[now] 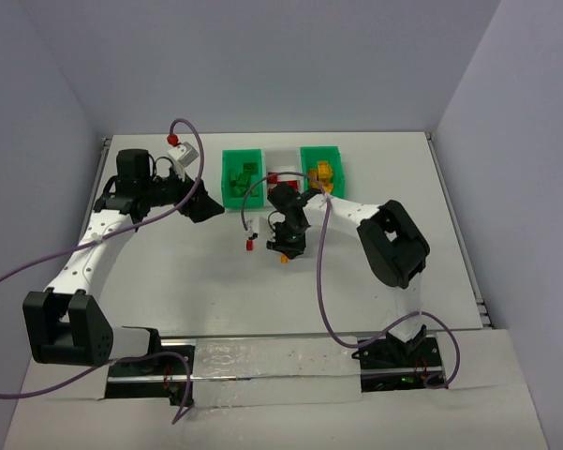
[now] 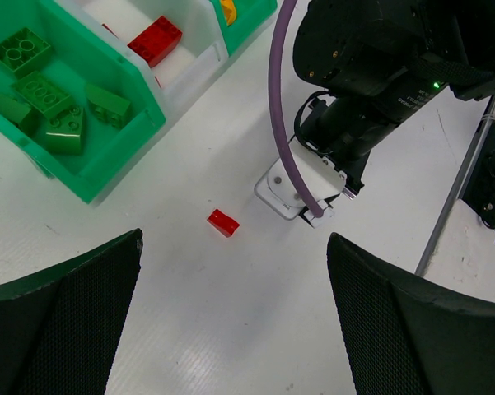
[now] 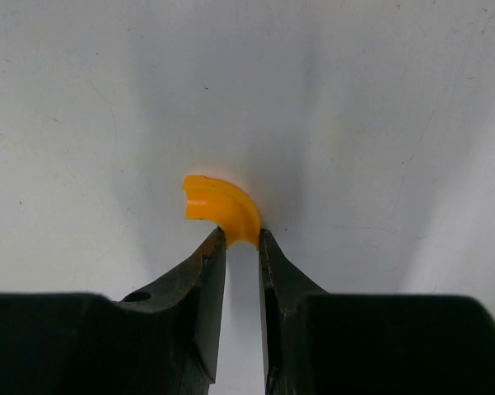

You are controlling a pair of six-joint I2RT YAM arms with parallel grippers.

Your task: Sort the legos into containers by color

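Note:
My right gripper (image 3: 241, 240) is shut on the end of an orange curved half-disc lego (image 3: 218, 208), down at the white table; in the top view the gripper (image 1: 286, 251) is in front of the bins. A small red lego (image 2: 223, 222) lies loose on the table, left of it (image 1: 248, 245). My left gripper (image 2: 235, 329) is open and empty, hovering near the left green bin (image 1: 228, 176), which holds several green bricks (image 2: 45, 103). The white middle bin (image 1: 283, 159) holds a red brick (image 2: 155, 39). The right green bin (image 1: 337, 167) holds orange bricks (image 1: 320, 173).
The right arm's black wrist (image 2: 379, 66), its purple cable (image 2: 276, 107) and a white camera block (image 2: 295, 191) stand just right of the red lego. Grey walls enclose the table on three sides.

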